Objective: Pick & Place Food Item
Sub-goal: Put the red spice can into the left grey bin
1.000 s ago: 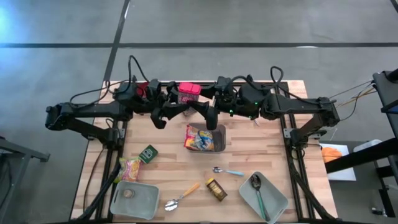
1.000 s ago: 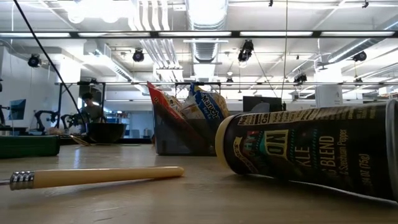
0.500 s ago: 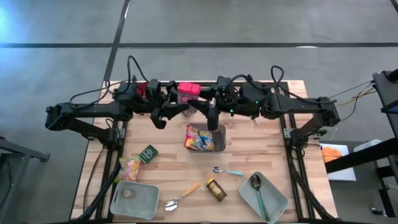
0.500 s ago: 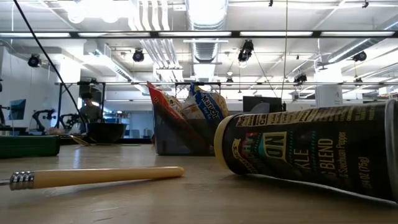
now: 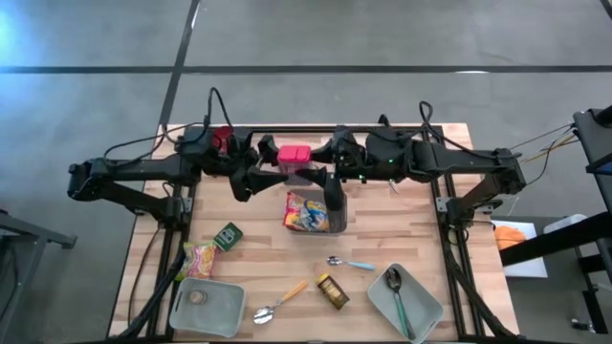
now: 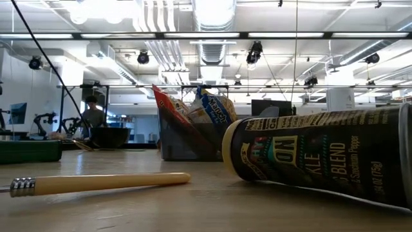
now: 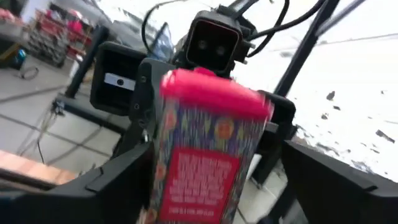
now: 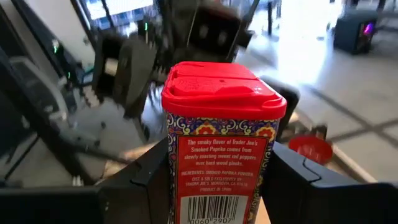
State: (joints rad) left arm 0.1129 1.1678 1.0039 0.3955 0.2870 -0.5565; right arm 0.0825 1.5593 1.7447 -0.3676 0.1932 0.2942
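A paprika tin [image 5: 295, 156] with a red lid and a patterned body hangs upright in the air between both arms, over the table's far middle. My right gripper [image 8: 217, 186] reaches in from the table's right and is shut on the tin [image 8: 217, 149]. My left gripper [image 7: 217, 186] faces it from the table's left. It is open, with a finger on either side of the tin [image 7: 208, 155], and a gap shows beside it. Below the tin stands a dark bin [image 5: 337, 215] holding snack packets [image 5: 304, 212]. My right gripper pinches the tin between its two fingers, on the two opposite sides of the lower body [image 8: 176, 177]. The fingers come nearly level from the table's right. The tin stands upright in the hold with its lid up, lifted clear of the table and the bin.
On the table's near half lie a green packet [image 5: 228, 235], a candy bag [image 5: 199, 258], a grey tray [image 5: 206, 308], a wooden-handled spoon [image 5: 280, 301], a toppled spice jar [image 5: 333, 290], a blue-handled spoon [image 5: 349, 262] and a second tray [image 5: 421, 311] holding a spoon.
My right gripper has shut on the tin and my left gripper has opened around it, so the tin now hangs in the right gripper alone. Both wrists have tipped a little, and the tin's lid has shifted slightly toward the table's near edge.
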